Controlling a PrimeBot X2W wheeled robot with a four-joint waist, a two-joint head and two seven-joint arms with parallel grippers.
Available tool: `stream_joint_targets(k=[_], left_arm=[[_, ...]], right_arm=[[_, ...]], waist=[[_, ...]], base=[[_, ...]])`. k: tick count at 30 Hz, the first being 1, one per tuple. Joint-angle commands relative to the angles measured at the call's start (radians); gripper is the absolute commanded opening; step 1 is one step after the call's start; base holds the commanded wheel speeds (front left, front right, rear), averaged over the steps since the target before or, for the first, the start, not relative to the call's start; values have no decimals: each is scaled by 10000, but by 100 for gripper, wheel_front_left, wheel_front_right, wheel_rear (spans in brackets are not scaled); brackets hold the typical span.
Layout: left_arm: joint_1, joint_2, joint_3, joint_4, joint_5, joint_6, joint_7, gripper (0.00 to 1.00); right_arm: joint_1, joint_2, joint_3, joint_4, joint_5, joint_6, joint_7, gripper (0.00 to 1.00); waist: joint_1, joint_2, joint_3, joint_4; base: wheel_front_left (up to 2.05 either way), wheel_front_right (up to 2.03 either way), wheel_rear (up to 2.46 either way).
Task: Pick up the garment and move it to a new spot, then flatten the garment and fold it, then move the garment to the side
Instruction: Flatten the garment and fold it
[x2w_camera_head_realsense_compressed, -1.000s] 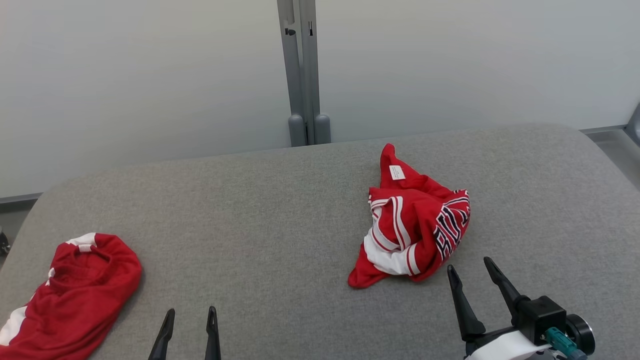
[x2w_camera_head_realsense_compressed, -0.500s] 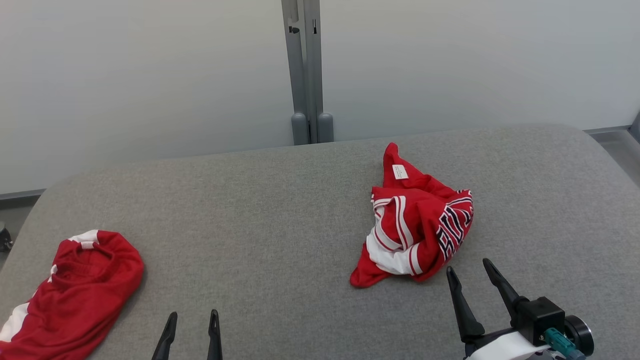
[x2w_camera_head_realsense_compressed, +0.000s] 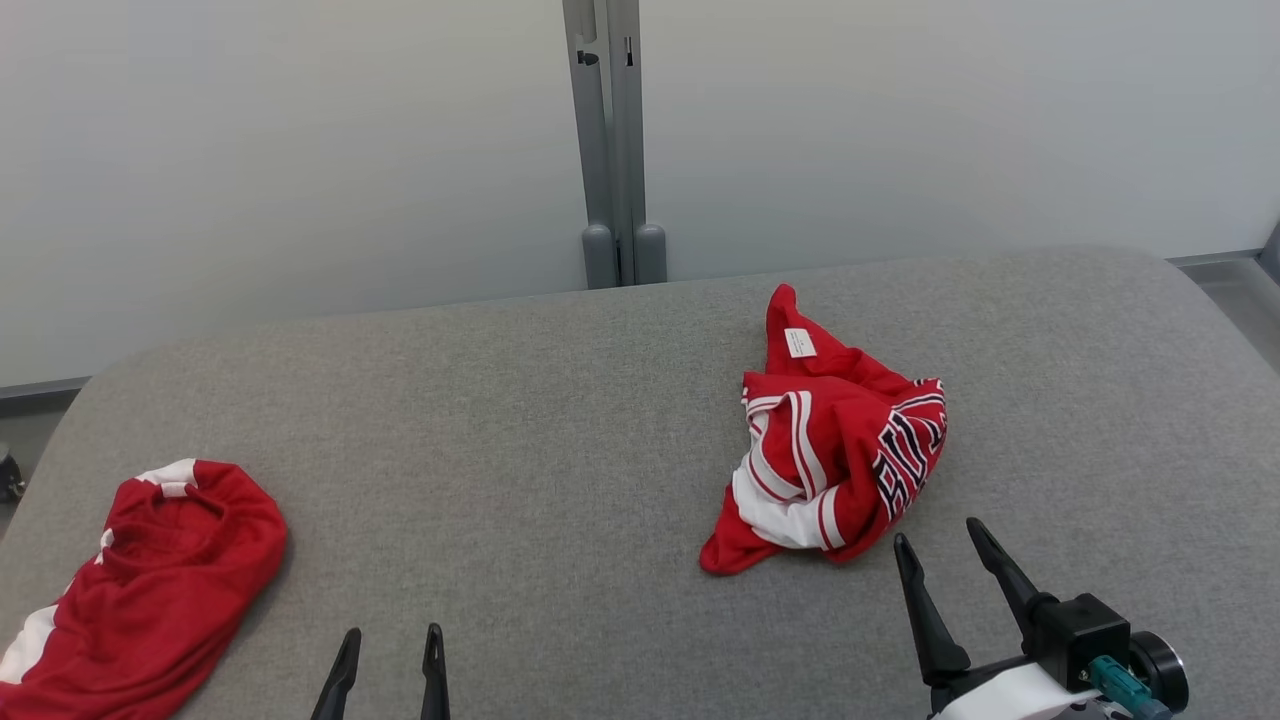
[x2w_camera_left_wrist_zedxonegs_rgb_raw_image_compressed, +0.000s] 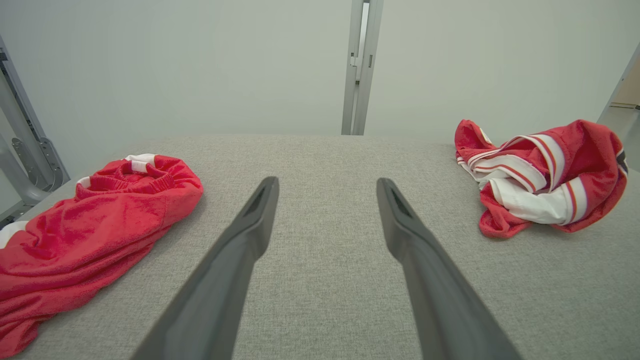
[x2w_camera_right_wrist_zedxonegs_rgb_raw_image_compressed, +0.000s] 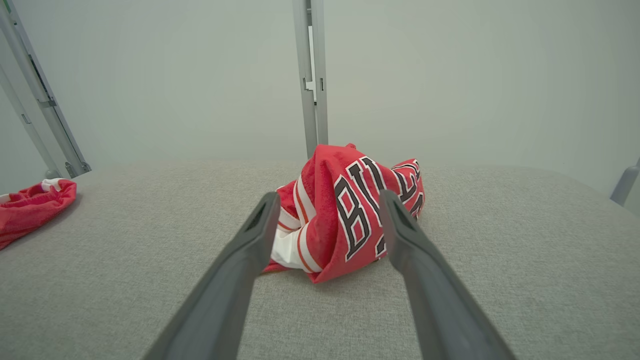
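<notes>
Garment (x2w_camera_head_realsense_compressed: 830, 470) lies crumpled on the right of the table (x2w_camera_head_realsense_compressed: 560, 420), not yet lifted. Right hand (x2w_camera_head_realsense_compressed: 936, 530) near it and left hand (x2w_camera_head_realsense_compressed: 393, 630) both stand with fingers apart; every step remains.

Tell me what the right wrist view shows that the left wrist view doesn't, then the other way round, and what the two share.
Right wrist view's own: the black block lettering on the crumpled jersey, framed between the fingers of the open right gripper, which point straight at it.
Left wrist view's own: the fingers of the open left gripper over bare grey surface, and the gathered waistband of the second red garment.
Shared: both red garments, the grey surface and the grey post at the wall.
</notes>
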Motion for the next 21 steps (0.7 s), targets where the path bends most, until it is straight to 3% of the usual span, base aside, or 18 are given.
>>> stream_joint_targets(k=[1,21], left_arm=[[-62,6,5,22,-40,16,-6,100],[-206,5,-30,157,66,-74,-6,100]], right_arm=[[-75,-22,-29,19,64,-14,-3,100],[-87,-22,-54,33,90,-14,-3,100]], waist=[[0,0,1,4],[0,0,46,37]], base=[[0,0,0],[0,0,0]])
